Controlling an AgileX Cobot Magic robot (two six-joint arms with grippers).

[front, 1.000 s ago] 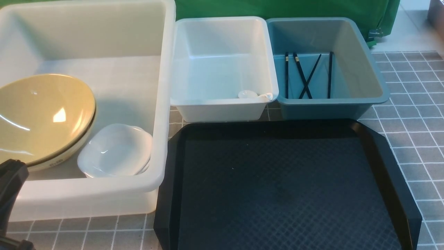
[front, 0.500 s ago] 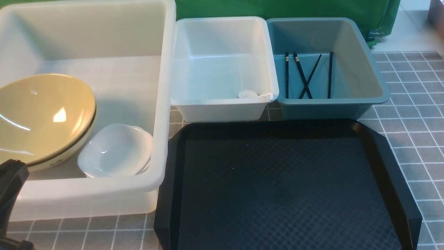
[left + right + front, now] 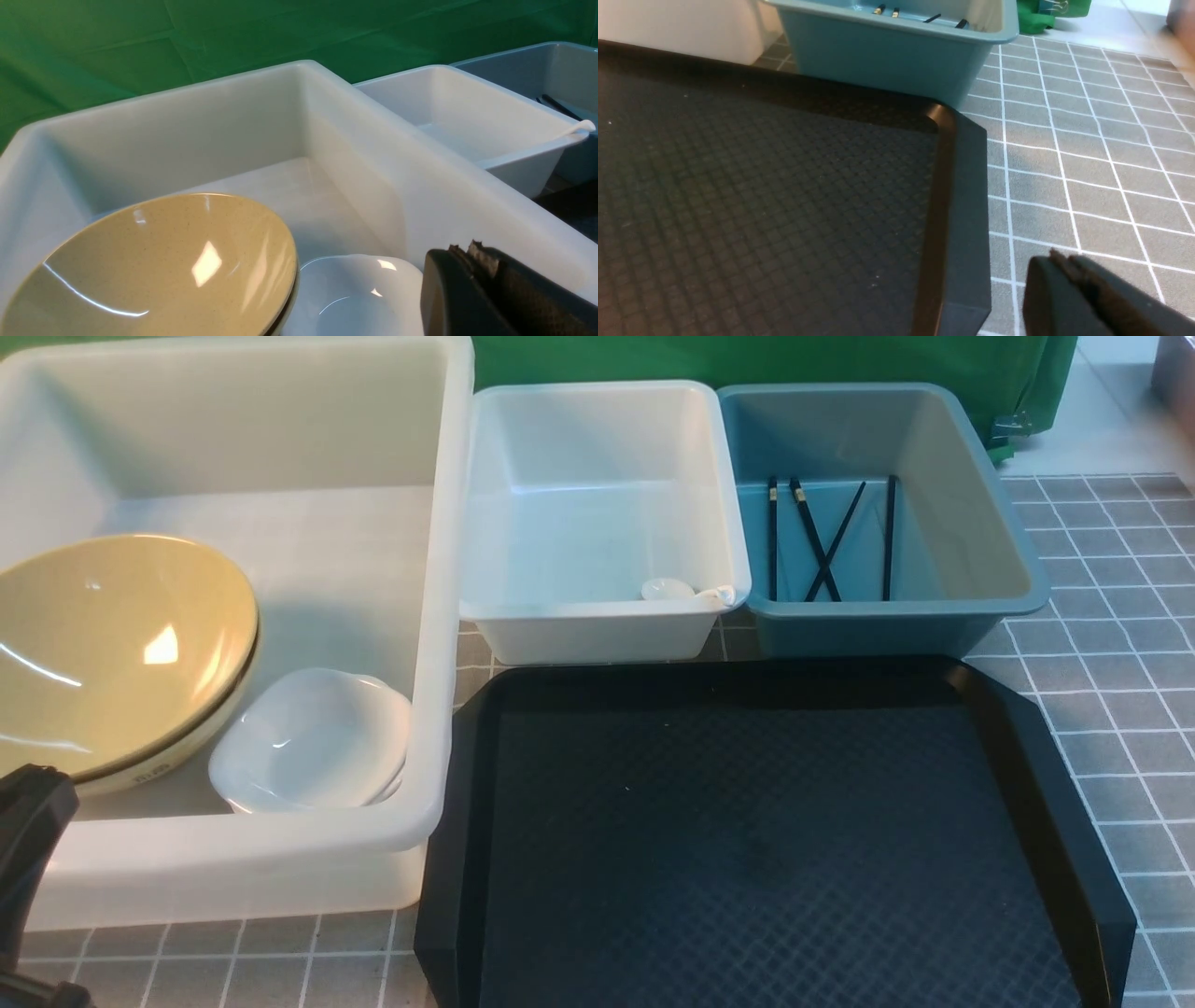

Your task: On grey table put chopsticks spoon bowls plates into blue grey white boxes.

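- The black tray [image 3: 775,840] is the landmark; nothing lies on it, which suggests the sorting is finished.
- Left of the tray, the large whitish box [image 3: 439,616] holds the yellow bowls [image 3: 112,653] with the white plates [image 3: 313,742] touching them.
- Behind the tray, the white box [image 3: 597,625] keeps the spoon [image 3: 681,591] against its near wall.
- Behind the tray's right part, the blue box [image 3: 990,523] holds the chopsticks [image 3: 822,537], two crossed.
- The left gripper [image 3: 486,261], pressed closed and empty, hangs over the large box's near corner.
- The right gripper [image 3: 1069,270] hovers beside the tray's right edge, jaws all but together, gripping nothing.
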